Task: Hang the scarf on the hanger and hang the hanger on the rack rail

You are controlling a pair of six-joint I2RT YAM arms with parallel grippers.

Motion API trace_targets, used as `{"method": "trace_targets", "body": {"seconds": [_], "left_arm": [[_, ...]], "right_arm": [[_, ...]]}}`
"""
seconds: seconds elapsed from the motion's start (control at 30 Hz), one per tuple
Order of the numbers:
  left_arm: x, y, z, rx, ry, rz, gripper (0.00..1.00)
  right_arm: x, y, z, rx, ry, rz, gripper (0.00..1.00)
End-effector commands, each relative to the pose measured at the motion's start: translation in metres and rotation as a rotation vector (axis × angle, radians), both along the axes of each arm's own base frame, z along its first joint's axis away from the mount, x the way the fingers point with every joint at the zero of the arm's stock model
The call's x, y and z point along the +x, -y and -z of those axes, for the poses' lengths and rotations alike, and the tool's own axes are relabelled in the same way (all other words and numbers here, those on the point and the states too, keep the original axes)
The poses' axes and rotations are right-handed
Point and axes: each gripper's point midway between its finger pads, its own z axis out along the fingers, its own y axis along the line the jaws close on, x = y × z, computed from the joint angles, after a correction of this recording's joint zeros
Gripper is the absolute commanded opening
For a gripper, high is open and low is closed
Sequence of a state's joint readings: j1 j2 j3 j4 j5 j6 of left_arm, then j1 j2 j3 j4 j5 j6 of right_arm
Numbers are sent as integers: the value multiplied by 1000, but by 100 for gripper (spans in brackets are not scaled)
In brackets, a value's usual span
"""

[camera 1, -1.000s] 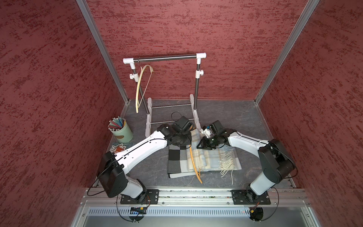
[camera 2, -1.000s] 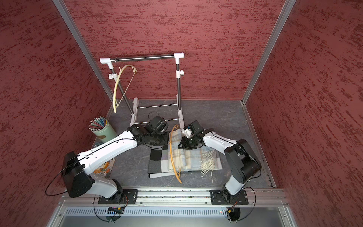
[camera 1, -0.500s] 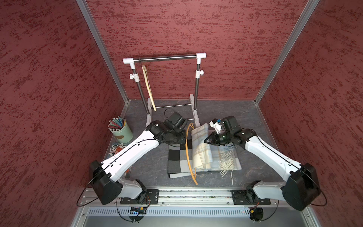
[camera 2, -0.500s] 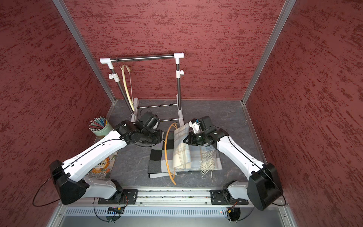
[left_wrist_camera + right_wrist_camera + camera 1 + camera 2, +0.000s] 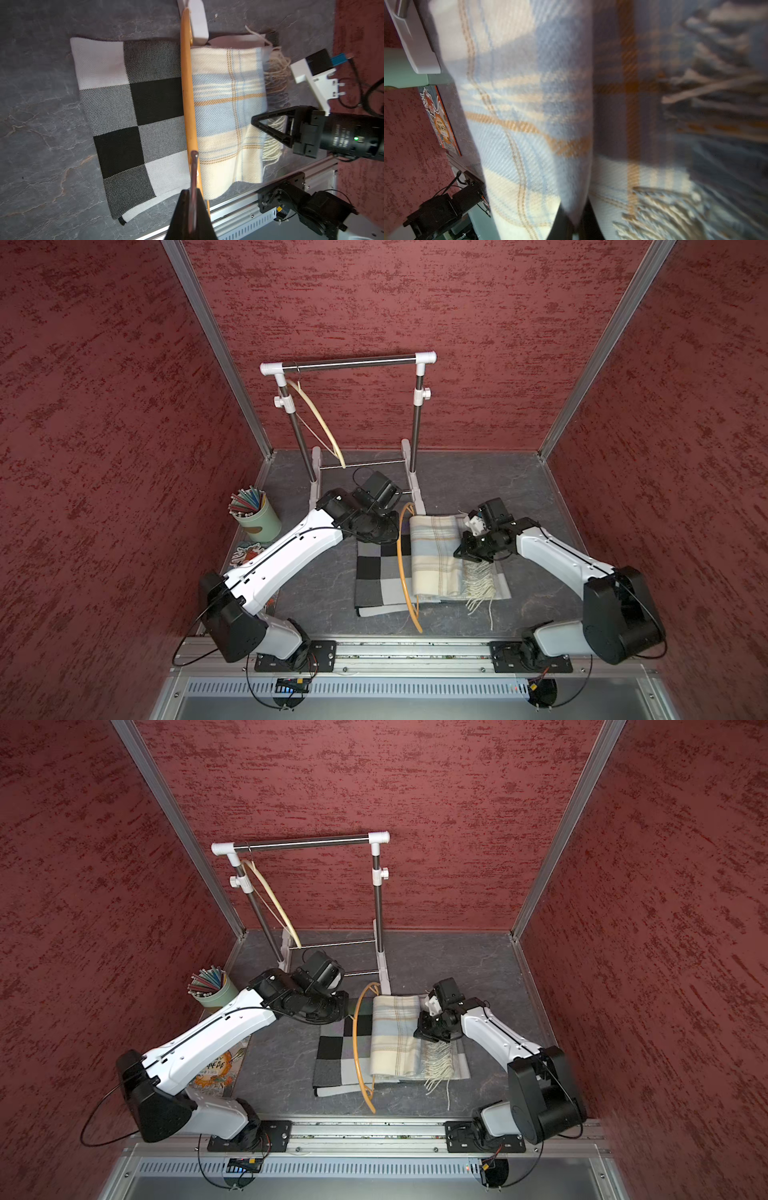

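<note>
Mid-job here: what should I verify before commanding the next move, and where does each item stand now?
1. Left gripper jaws shut on the metal hook of the orange wooden hanger: ok.
2. Right gripper jaws shut on the cream plaid fringed scarf: ok.
3. Scarf passed over the hanger's bar: cannot tell.
4. Free space on the silver rack rail, beside the pale hanging hanger: ok.
5. Black-and-grey checkered cloth underneath free of the right jaws: cannot tell.

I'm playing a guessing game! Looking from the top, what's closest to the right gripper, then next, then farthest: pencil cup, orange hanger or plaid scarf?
1. plaid scarf, pinched in the right gripper.
2. orange hanger, along the scarf's left edge.
3. pencil cup, by the left wall.
</note>
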State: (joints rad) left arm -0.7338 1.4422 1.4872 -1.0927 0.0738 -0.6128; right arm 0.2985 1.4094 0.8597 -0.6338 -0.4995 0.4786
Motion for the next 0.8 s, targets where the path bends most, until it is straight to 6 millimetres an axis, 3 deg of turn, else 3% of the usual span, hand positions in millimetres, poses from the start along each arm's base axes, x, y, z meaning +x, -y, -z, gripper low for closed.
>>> {"method": "trace_targets", "body": {"seconds": [0.0,0.2,0.47,0.67,0.77], "left_arm": [[1,-1,-29,-22,20,6,0],[-2,-4,-66,-24,58,23,0],[-11,-20,-122,-148,84,19,0],[-16,-30,-141,-203,97,14,0],[-15,-32,-161,-251,127,6,0]], "right_arm": [[25,4,-38,67,103,39,0],[28,15,-79,173,137,87,0],[27,16,-73,219,112,115,0],[27,2,-89,332,114,87,0],[25,-3,-97,375,107,75,0]]}}
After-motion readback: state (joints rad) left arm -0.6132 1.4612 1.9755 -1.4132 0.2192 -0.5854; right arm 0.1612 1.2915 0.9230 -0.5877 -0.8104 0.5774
